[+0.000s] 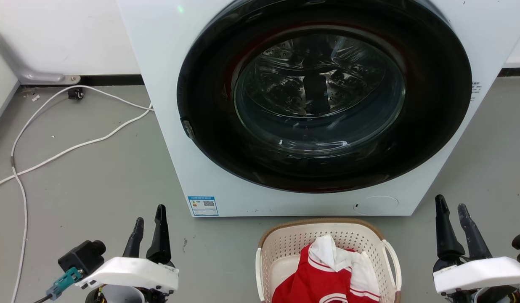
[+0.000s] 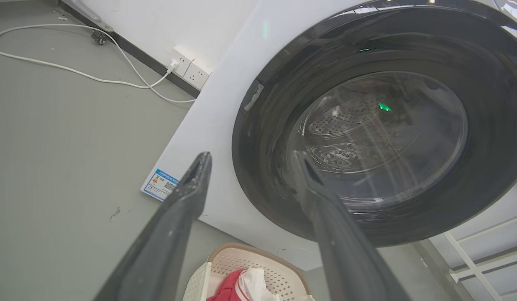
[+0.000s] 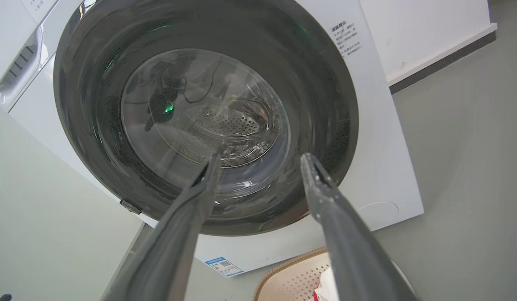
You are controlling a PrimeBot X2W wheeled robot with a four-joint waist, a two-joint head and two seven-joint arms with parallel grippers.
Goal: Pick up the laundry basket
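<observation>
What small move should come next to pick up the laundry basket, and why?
Probably lower and swing both grippers inward toward the white loop handles of the cream perforated plastic laundry basket with the brown rim. The left gripper and right gripper are open, empty, and flank it with grey floor between.

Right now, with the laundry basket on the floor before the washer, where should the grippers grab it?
Probably its two white loop handles: left gripper to the left handle, right gripper to the right handle, each from its own outer side. The laundry basket stands upright, both handles stick out sideways, and clothes lie inside.
</observation>
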